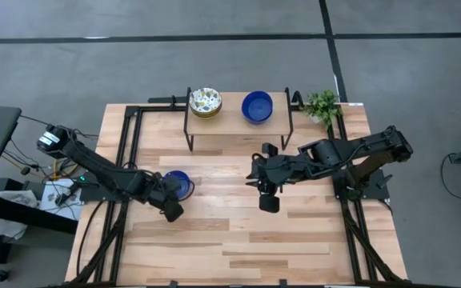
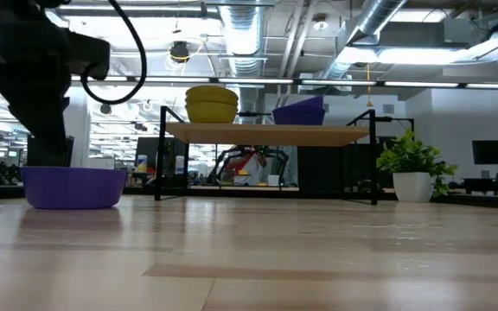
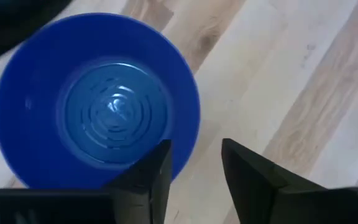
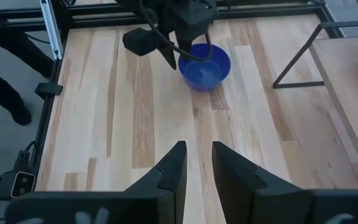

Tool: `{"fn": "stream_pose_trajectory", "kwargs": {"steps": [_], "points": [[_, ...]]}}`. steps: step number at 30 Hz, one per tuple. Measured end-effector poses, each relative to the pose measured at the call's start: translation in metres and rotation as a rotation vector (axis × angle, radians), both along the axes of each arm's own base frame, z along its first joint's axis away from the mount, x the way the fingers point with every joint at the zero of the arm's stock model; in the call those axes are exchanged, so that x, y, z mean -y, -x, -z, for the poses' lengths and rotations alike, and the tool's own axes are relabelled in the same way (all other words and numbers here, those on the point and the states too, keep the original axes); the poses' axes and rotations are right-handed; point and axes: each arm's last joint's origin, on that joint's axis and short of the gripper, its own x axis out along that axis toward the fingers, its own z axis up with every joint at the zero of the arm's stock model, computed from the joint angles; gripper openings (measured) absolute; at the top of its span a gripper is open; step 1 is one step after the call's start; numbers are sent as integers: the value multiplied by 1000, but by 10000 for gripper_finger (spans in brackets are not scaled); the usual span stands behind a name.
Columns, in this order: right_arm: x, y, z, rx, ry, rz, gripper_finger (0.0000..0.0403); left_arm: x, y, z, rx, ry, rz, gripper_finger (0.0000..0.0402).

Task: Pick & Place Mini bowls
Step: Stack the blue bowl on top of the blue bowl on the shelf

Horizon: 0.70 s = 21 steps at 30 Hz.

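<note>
A glossy blue mini bowl [image 1: 179, 183] [image 3: 98, 106] stands upright on its base on the wooden table [image 1: 238, 240], left of centre. My left gripper [image 3: 194, 146] [image 1: 174, 198] is open at its near-left rim, one finger over the bowl's inside and one outside it. On a low shelf [image 1: 232, 122] at the far side rest a stack of floral mini bowls [image 1: 205, 102] and another blue mini bowl [image 1: 257, 106]. My right gripper [image 4: 199, 148] [image 1: 267, 200] hangs above the table's middle, slightly open with nothing between its fingers. My left gripper stands astride the blue bowl's rim [image 3: 185, 140], slanting down from above, with one finger [image 3: 154, 174] over the inside and the other [image 3: 247, 180] outside over the wood. Gaps show beside the rim; I cannot tell whether either finger touches it. The bowl sits flat on the table.
A small potted green plant [image 1: 322, 104] stands at the far right, beside the shelf's black legs [image 1: 289, 120]. Black frame rails [image 1: 126, 152] run along the table's left and right sides. Bare wood lies in front of both grippers toward the near edge.
</note>
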Motion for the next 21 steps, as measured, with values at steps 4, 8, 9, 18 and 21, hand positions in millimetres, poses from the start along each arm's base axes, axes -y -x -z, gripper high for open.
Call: {"fn": "stream_pose_trajectory", "kwargs": {"steps": [4,8,9,18,21], "points": [[0,0,0,0,0,0,67,-1,-1,0,-11,9,26,150],[0,0,0,0,0,0,67,-1,-1,0,-18,-6,73,150],[0,0,0,0,0,0,67,-1,-1,0,-18,-11,78,149],[0,0,0,1,0,0,67,-2,3,13,-39,-27,93,145],[0,0,0,1,0,1,67,-2,3,18,-27,-21,93,145]]}}
